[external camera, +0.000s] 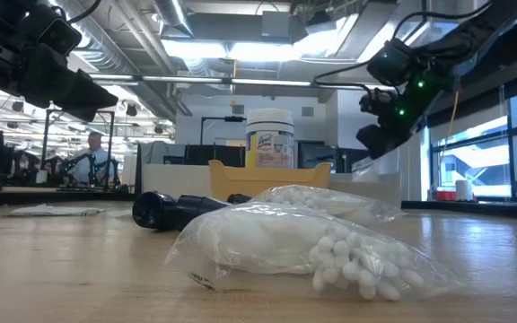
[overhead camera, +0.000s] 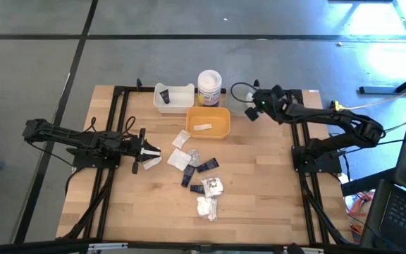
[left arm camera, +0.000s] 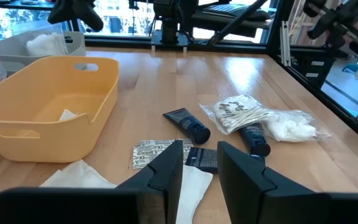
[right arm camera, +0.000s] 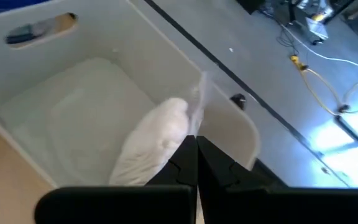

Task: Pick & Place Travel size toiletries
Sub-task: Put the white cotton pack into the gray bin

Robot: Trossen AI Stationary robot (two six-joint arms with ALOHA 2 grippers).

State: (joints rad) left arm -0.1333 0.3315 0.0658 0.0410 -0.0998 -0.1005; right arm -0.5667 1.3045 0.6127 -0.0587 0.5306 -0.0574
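The travel size toiletries lie mid-table: black tubes (overhead camera: 201,168), flat sachets (overhead camera: 179,159) and clear-wrapped white fluffy pieces (overhead camera: 211,188). My left gripper (overhead camera: 146,156) hovers at their left with nothing between its fingers. At the back right, my right gripper (overhead camera: 249,114) is shut on a clear-wrapped white fluffy piece (right arm camera: 157,146) above a grey tray (right arm camera: 73,118). My left gripper has nothing between its two fingers, which point nearly level toward the table's right. A white sachet lies on the table beneath the fingers, partly hidden by the gripper. My right gripper pinches the clear wrap's edge (right arm camera: 199,118) at its shut fingertips, slanting down. The white piece hangs in front of the fingers, over the grey tray's inside.
A white tray (overhead camera: 173,99) with a black tube stands at the back. A yellow tray (overhead camera: 208,123) in front of it holds a sachet, and a white jar with a yellow label (overhead camera: 209,88) stands behind. Another white sachet (left arm camera: 79,175) lies near my left gripper.
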